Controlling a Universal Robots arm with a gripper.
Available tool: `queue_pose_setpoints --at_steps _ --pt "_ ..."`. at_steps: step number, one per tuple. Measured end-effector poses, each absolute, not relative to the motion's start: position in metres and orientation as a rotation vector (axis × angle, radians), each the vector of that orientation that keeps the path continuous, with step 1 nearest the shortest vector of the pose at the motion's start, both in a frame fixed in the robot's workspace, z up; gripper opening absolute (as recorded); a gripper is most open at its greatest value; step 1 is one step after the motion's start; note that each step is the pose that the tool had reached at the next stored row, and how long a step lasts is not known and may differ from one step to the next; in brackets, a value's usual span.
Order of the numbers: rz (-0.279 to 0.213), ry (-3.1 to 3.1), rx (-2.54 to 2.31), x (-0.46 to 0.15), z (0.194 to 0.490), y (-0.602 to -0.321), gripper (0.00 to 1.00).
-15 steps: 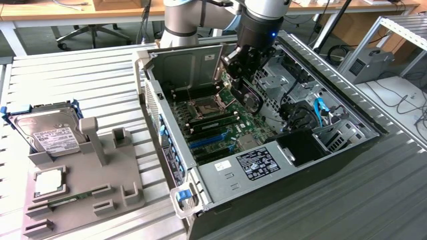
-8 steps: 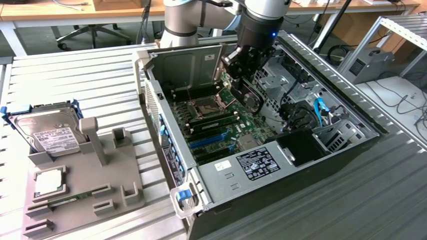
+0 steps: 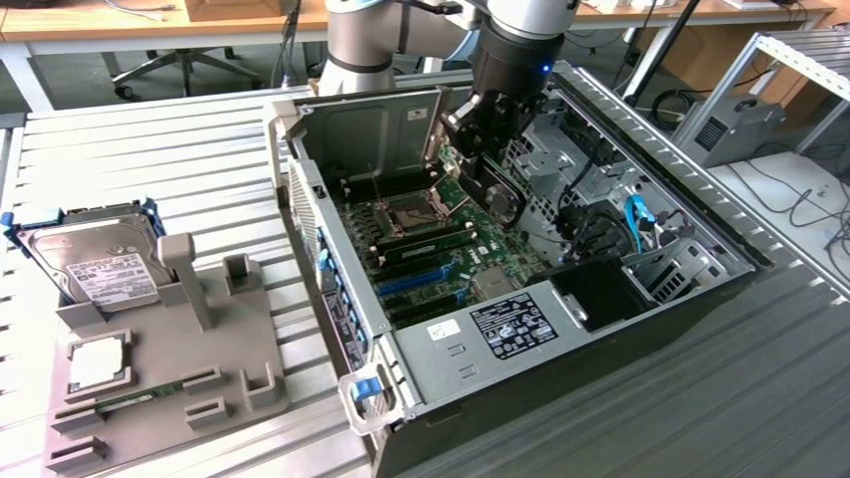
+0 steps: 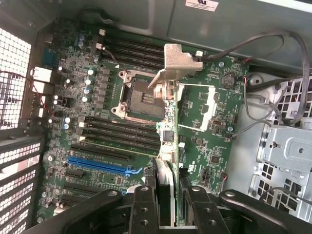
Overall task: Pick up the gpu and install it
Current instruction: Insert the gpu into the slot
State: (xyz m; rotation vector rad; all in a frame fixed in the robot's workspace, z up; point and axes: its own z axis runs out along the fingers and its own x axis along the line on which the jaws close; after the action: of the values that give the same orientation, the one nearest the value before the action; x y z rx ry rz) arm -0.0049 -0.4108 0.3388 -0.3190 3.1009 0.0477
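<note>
Between my fingers (image 4: 144,207) the gpu (image 4: 167,134) is clamped, my gripper (image 4: 165,209) closed on its two faces at the near end. It stands on edge, thin side toward my wrist. Its long axis runs straight away from me to the silver bracket (image 4: 174,63) at the far end.

Beneath it lies the green motherboard (image 4: 92,105). The blue slot (image 4: 102,165) ends just beside the card, and the CPU socket (image 4: 139,97) sits near the bracket. Whether the card's lower edge touches the board I cannot tell. On its other side the grey drive cage (image 4: 287,146) and loose cables (image 4: 265,39) stand near, so room is tighter there and wider over the slots.

Seen from outside, I hang inside the open case (image 3: 299,189), with its walls rising around me. A white sticker (image 3: 512,327) on the metal cover at the case's nearer end carries black print I cannot read. Well apart, toward the exterior view's left, a hard drive (image 3: 100,264) stands in a grey tray (image 3: 199,388). The white label on the drive is also unreadable.
</note>
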Motion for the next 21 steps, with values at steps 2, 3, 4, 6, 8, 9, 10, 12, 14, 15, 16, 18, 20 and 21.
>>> queue_pose_setpoints --at_steps 2,3,4,6,8,9,10,12,14,15,16,18,20,21 --pt "0.048 3.100 -0.326 -0.0049 0.3388 -0.4108 0.29" --pt "0.048 3.100 -0.330 -0.0049 0.3388 -0.4108 0.29" --pt "0.048 3.100 -0.334 -0.0049 0.3388 -0.4108 0.29" --pt "0.048 3.099 -0.341 -0.0049 0.3388 -0.4108 0.29" --pt "0.048 3.098 -0.347 -0.0049 0.3388 -0.4108 0.29" --pt "0.048 3.098 -0.351 -0.0049 0.3388 -0.4108 0.29" --pt "0.048 3.097 -0.354 -0.0049 0.3388 -0.4108 0.29" --pt "0.048 3.097 -0.361 -0.0049 0.3388 -0.4108 0.29" --pt "0.048 3.095 -0.372 -0.0049 0.3388 -0.4108 0.29" --pt "0.048 3.095 -0.377 -0.0049 0.3388 -0.4108 0.29" --pt "0.049 3.095 -0.380 -0.0049 0.3388 -0.4108 0.29" --pt "0.049 3.094 -0.388 -0.0049 0.3388 -0.4108 0.29" --pt "0.049 3.093 -0.396 -0.0049 0.3388 -0.4108 0.29" --pt "0.049 3.092 -0.399 -0.0049 0.3388 -0.4108 0.29"
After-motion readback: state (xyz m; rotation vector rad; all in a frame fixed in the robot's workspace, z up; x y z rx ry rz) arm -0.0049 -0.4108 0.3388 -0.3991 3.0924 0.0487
